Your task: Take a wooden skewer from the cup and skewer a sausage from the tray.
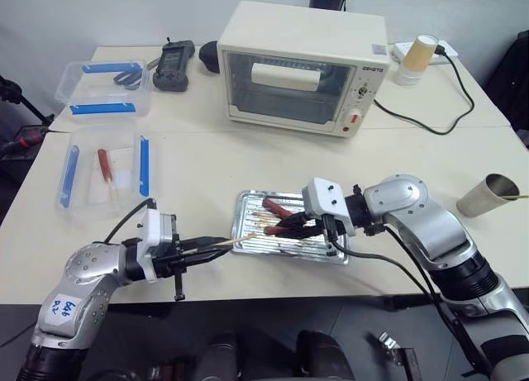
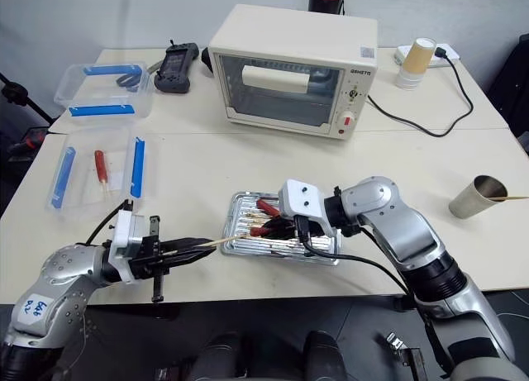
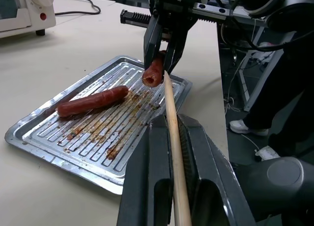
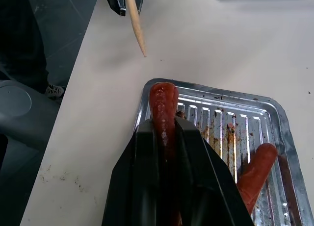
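You are holding the sausage (image 4: 163, 108) in the right gripper (image 1: 291, 229), its jaws pinching it along its length so that one end is sticking out free above the tray (image 1: 248, 242). This leaves a bare end for the stick to enter. Your left gripper (image 1: 205, 245) is pinching the wooden skewer (image 1: 216, 245) with jaws pressed together on it, the point aiming toward that free end, just beside the tray's left edge. The cup (image 1: 487, 195) is standing well apart, at your right side of the table.

The left wrist view is showing you the line: the skewer (image 3: 172, 138) is running up toward the sausage end, slightly to its side. The right wrist view is showing the gap: the tip (image 4: 143, 53) is not yet touching. A second sausage (image 3: 92, 101) is lying in the tray.
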Available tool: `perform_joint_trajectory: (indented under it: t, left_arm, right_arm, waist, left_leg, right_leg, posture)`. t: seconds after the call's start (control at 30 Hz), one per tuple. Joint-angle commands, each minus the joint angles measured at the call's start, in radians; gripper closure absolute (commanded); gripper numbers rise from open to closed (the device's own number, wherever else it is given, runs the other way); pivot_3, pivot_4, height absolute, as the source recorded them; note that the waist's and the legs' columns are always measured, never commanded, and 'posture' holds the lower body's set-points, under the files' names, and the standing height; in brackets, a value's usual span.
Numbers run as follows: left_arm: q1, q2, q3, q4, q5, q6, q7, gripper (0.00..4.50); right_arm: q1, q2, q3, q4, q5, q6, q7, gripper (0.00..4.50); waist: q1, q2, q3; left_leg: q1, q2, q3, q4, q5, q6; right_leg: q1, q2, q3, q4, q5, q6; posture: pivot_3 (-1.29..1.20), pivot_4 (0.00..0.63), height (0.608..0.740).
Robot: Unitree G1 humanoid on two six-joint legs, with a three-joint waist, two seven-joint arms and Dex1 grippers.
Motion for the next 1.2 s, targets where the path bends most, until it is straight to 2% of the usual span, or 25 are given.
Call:
perform_joint_trajectory:
  t: [0.03,1.2]
  left_arm:
    - [-0.004,-0.001,0.004,-0.001,0.012,-0.02,-0.01,4.5]
    - [-0.054,-0.052,-0.05,0.038,0.046,-0.027,-0.013,4.5]
  right_arm:
    - [-0.001,-0.011,-0.041,-0.035,0.023,-0.019,0.013,4.27]
    - [-0.005,0.008,-0.02,-0.059,0.028,-0.005,0.016,4.27]
  waist:
    - [0.0,0.0,0.0]
    - [0.001,0.0,0.0]
  left_leg:
    - [0.0,0.0,0.0,0.0,0.0,0.0]
    - [0.0,0.0,0.0,0.001,0.0,0.0]
  right_leg:
    - [0.0,0.0,0.0,0.0,0.0,0.0]
    - [0.0,0.0,0.0,0.001,0.0,0.0]
  posture:
    - [0.0,0.15,0.74]
    - [0.0,0.15,0.74]
